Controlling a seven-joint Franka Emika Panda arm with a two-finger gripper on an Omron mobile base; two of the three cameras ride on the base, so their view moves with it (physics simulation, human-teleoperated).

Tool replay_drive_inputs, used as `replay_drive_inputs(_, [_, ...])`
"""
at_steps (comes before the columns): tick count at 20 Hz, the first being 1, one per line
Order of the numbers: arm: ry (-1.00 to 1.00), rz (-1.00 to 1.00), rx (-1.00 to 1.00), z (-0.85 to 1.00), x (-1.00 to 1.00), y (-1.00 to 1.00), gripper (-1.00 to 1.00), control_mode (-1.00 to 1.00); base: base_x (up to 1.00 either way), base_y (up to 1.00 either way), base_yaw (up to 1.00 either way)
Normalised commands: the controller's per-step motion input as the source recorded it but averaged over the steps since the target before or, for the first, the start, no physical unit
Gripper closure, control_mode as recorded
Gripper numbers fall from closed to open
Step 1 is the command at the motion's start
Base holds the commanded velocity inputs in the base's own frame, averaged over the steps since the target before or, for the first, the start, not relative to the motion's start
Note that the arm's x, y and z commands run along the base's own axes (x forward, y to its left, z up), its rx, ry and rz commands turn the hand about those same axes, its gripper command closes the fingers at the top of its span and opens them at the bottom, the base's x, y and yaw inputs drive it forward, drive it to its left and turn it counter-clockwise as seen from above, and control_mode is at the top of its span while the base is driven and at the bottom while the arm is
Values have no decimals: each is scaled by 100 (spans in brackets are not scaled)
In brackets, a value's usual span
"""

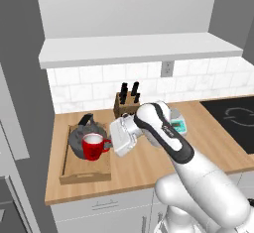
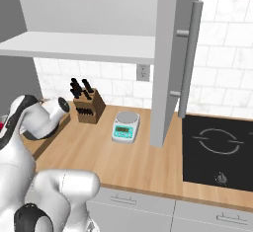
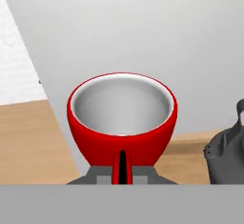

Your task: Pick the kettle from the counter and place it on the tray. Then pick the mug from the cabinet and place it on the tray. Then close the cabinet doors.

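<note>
Claw (image 3: 122,178) grasped the small glossy red mug (image 1: 93,146) by its handle beside the squat dark grey kettle (image 1: 79,137) over the rectangular wooden tray (image 1: 85,174).

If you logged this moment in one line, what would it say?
stage: placing glossy red mug | gripper: shut on mug handle | dark grey kettle: on wooden tray | cabinet door: open

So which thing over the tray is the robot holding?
The red mug. The gripper is at its handle, while the dark kettle sits alone behind it.
</note>
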Motion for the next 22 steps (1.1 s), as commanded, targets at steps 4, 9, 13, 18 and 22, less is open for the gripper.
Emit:
replay_drive_inputs(4, [22,0,-2,-70,46,39,100,-100,0,0,0])
replay_drive_inputs(9, [15,0,0,-34,40,19,100,-100,0,0,0])
replay_drive_inputs(13, [6,0,0,-23,29,3,100,-100,0,0,0])
replay_drive_inputs(18, [-6,0,0,-20,11,6,100,-100,0,0,0])
replay_drive_inputs(22, [-17,0,-5,-19,0,16,100,-100,0,0,0])
